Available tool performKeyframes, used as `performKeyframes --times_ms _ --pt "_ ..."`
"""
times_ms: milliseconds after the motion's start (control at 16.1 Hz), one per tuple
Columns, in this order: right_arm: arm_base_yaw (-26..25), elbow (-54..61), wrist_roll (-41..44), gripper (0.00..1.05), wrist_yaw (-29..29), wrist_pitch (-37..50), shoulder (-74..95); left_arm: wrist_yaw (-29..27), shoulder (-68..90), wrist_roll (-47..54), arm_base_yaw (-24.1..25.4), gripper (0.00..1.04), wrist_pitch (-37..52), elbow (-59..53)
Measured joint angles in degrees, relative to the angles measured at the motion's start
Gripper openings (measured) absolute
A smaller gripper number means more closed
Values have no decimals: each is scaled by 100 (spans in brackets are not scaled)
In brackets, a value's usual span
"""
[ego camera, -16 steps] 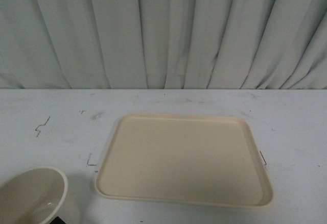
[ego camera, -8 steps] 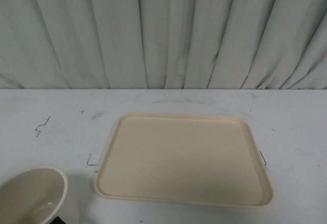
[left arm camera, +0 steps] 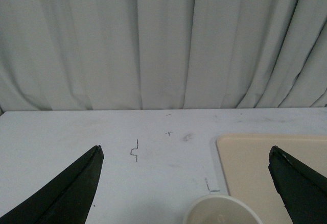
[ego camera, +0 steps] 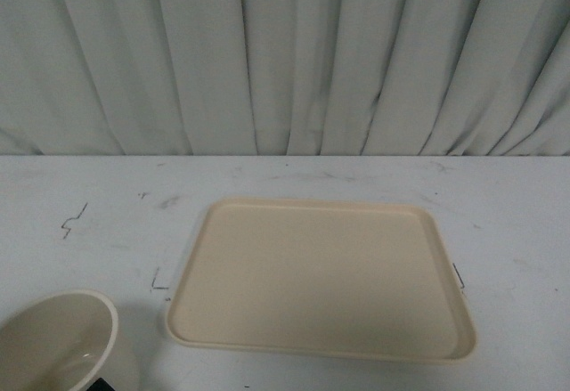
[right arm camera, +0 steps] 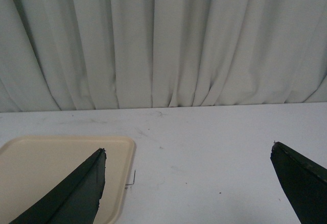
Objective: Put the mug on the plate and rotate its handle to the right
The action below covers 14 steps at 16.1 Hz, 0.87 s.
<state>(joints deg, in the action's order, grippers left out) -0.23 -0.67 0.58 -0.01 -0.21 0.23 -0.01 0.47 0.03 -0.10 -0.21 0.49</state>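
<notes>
The mug [ego camera: 55,342] stands at the front left corner of the table, cut by the frame edge, its cream inside showing. A small black bit at its lower right is a fingertip of my left gripper. The beige plate [ego camera: 321,275] lies flat and empty in the middle, to the right of the mug. Apart from that fingertip, neither gripper shows in the front view. In the left wrist view my left gripper [left arm camera: 186,155] is open and empty, with the mug's rim [left arm camera: 220,211] low between its fingers and the plate [left arm camera: 265,168] beside it. My right gripper [right arm camera: 188,155] is open and empty over bare table, the plate's corner [right arm camera: 46,173] by one finger.
A white table [ego camera: 80,222] with small dark marks runs back to a pale pleated curtain [ego camera: 285,52] along its far edge.
</notes>
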Motion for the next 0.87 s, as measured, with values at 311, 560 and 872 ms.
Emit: performKeyframes --times_ms 311,560,872 --pt "22 0 -13 98 2 0 0 -437 6815 -1174 299 98 -1182 2452" --pt "22 0 -13 98 2 0 0 -553 8509 -1226 15 98 -459 2804" --pt "22 0 -13 98 2 0 0 -660 8605 -1209 -216 72 -538 2883"
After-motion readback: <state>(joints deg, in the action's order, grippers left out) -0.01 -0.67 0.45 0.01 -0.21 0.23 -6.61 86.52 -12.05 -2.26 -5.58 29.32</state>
